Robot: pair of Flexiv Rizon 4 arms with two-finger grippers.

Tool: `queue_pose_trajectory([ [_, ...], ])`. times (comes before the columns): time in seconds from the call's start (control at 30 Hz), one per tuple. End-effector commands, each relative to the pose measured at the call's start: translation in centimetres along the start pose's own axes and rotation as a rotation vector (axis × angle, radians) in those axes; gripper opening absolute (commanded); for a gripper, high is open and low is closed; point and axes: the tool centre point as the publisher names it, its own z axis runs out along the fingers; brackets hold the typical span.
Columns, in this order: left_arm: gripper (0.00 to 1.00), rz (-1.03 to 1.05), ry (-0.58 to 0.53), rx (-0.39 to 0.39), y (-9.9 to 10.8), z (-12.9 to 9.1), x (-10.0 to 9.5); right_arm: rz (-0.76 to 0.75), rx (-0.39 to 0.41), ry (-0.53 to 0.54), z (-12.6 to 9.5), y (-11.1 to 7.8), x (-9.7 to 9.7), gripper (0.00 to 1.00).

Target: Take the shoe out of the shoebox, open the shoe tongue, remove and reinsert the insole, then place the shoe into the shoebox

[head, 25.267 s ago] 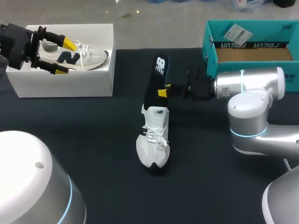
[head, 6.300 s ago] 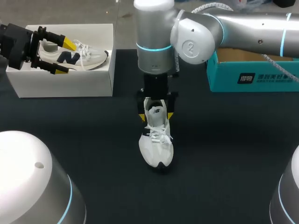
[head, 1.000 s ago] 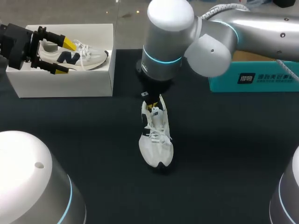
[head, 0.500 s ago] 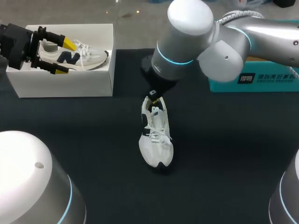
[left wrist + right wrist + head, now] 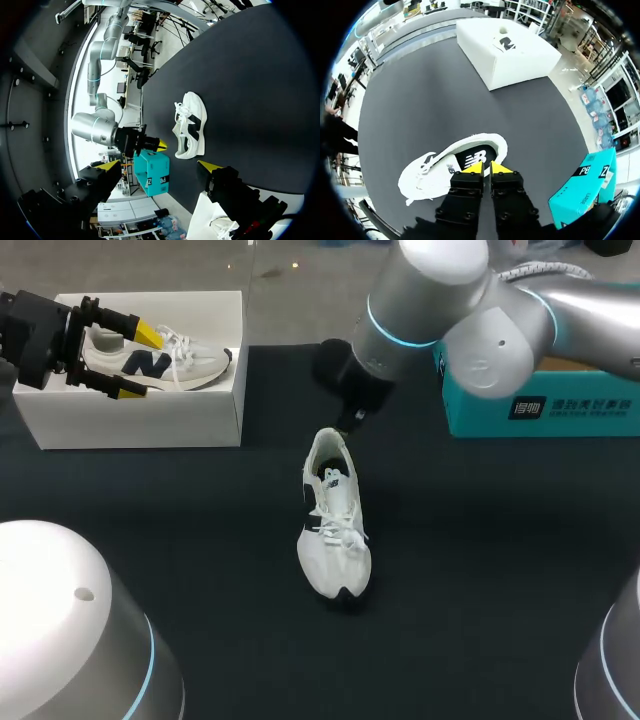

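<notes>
**Shoe on table, right gripper at its heel, left parked over white box**

Surface: black table [image 5: 200, 540], matte and flat.

Count: 2 shoes, 2 shoeboxes, 2 arms.

Left side: white shoebox [image 5: 140, 420] sits lid-off at the table's far-left edge. Inside it lies the boxed shoe [image 5: 190, 365], white with navy, on its side. The left gripper [image 5: 140, 362] hangs over that box's left end, pointing along the box toward the centre. Its fingers are spread wide with nothing gripped. In the head view one yellow tip overlaps the boxed shoe and the other sits over the box's front wall. The left wrist view shows both tips far apart, with the box below them and the table ahead.

Centre: white shoe [image 5: 335, 540] stands upright on its sole on the table. Toe points toward the robot, heel toward the far edge, laces tied. The collar is open, and the dark insole [image 5: 480, 154] shows seated inside.

Right side: the right arm comes in from the right, its big joint high over the far-middle of the table and its wrist angled down toward the shoe. The right gripper [image 5: 486, 169] sits just above the heel opening. Its fingertips are pressed nearly together and grip nothing. Cannot tell whether they touch the collar.

Far right: teal shoebox [image 5: 540, 405], well apart from the white shoe and partly behind the right arm.
</notes>
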Motion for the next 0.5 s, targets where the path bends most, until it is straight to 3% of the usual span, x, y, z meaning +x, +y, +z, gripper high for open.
queue_pose_trajectory([
  [0.03, 1.00, 0.000, 0.004, 0.000, 0.0, 0.0, -0.1, -0.464, 0.076, 0.081, 2.4, 1.3, -0.8, 1.00],
  [0.5, 1.00, 0.000, 0.004, 0.000, 0.0, 0.0, -0.1, -0.549, 0.118, 0.065, 5.0, 1.9, -3.5, 1.00],
])
